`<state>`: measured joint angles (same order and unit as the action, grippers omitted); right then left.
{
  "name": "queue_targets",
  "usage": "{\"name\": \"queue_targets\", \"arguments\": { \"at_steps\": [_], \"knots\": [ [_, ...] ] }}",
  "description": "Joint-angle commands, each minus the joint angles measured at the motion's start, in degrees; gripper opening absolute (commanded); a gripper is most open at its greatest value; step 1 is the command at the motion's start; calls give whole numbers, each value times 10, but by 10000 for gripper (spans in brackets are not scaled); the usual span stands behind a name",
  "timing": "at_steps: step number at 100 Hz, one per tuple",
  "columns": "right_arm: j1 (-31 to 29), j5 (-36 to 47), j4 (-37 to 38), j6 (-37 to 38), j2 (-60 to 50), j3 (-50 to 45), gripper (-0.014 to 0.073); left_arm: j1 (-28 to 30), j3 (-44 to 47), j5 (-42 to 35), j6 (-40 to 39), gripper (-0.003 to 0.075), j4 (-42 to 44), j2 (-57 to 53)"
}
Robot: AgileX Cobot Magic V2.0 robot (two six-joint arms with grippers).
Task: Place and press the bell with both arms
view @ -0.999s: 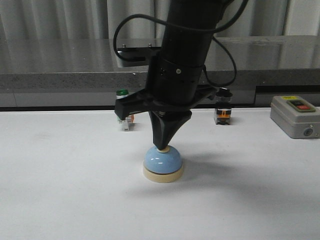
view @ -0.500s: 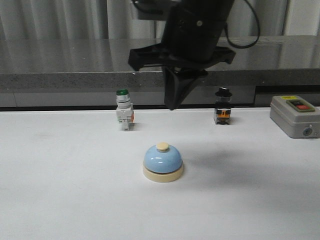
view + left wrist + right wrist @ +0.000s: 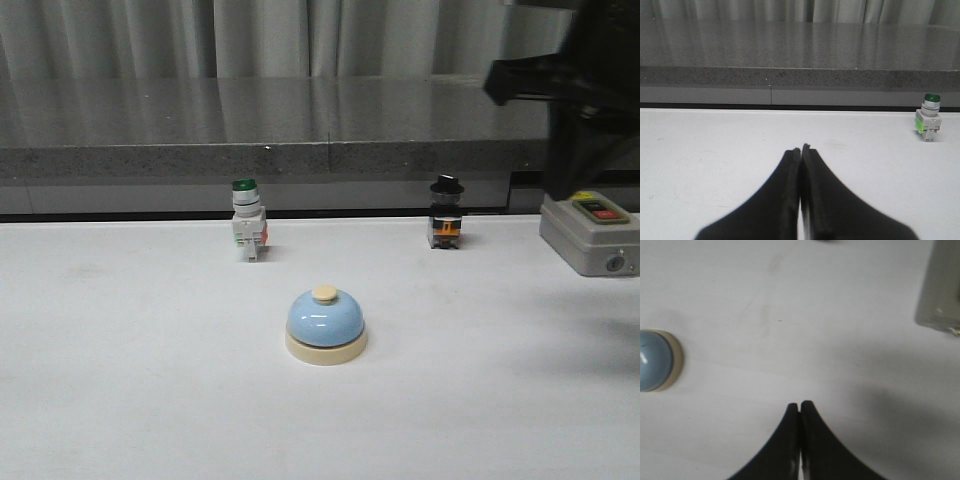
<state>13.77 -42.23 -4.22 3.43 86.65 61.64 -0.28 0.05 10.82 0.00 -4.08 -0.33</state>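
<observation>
Left gripper [image 3: 800, 150] has its fingers pinched together on nothing, well above the white table [image 3: 120, 380]. Next over is the green-capped switch [image 3: 247, 232] at the back, then the bell [image 3: 326, 325] sitting upright on the table about mid-way across, nothing touching it. The black-capped switch [image 3: 446, 212] stands behind it to the right. Far right, the right gripper [image 3: 799, 407] hangs blurry above the grey control box [image 3: 591, 234], fingers also pressed closed and empty.
</observation>
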Motion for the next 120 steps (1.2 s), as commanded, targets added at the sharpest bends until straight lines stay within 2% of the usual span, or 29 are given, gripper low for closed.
{"name": "queue_targets", "arguments": {
  "at_steps": [1,34,76,98,120],
  "knots": [
    [-34,29,-4,2,-54,-20,-60,0,25,-46,-5,-20,-1,-17],
    [-123,53,-4,2,-171,-135,-60,0,25,-46,-5,-20,-1,-17],
    [-124,103,-10,2,-360,-262,-60,0,25,-46,-5,-20,-1,-17],
    [-124,114,-27,2,-495,-315,-60,0,25,-46,-5,-20,-1,-17],
    [-124,169,-27,2,-623,-374,-60,0,25,-46,-5,-20,-1,-17]
  ]
}}
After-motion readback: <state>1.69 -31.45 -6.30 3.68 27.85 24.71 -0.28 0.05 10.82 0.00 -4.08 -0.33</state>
